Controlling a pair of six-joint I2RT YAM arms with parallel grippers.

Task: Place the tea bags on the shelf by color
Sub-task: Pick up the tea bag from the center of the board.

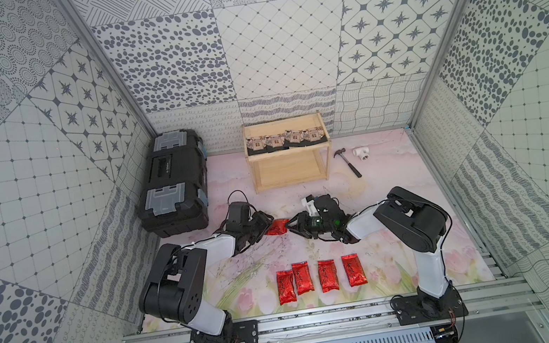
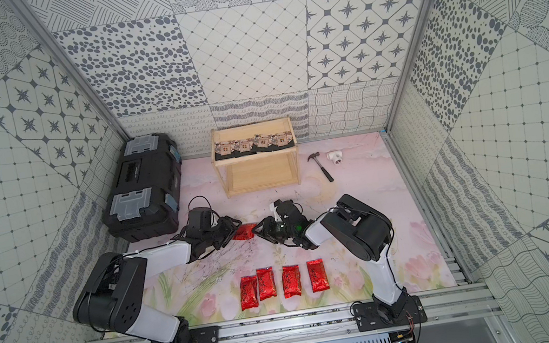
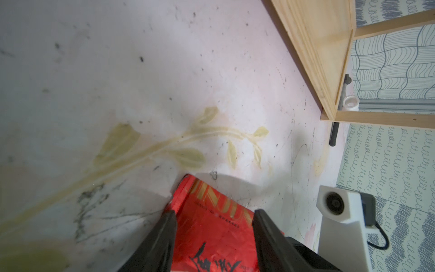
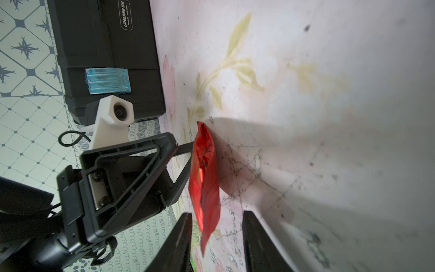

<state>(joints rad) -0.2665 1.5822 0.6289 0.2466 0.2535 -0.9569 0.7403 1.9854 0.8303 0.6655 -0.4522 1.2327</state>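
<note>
One red tea bag (image 1: 277, 228) hangs above the table between the two arms. My left gripper (image 1: 268, 225) is shut on it, its jaws pressed against the packet's two long sides in the left wrist view (image 3: 215, 216). My right gripper (image 1: 290, 226) faces it from the other side and is open. In the right wrist view (image 4: 217, 219) the tea bag's free end (image 4: 204, 223) hangs edge-on between the jaws, with a gap on each side. Several more red tea bags (image 1: 328, 275) lie in a row near the front. Several light brown tea bags (image 1: 285, 140) fill the top board of the shelf (image 1: 286, 172); its lower board is bare.
A large black toolbox (image 1: 173, 182) stands at the back left, close behind the left arm. A hammer (image 1: 348, 163) and a white pipe fitting (image 1: 361, 154) lie right of the shelf. Patterned walls close the table on three sides.
</note>
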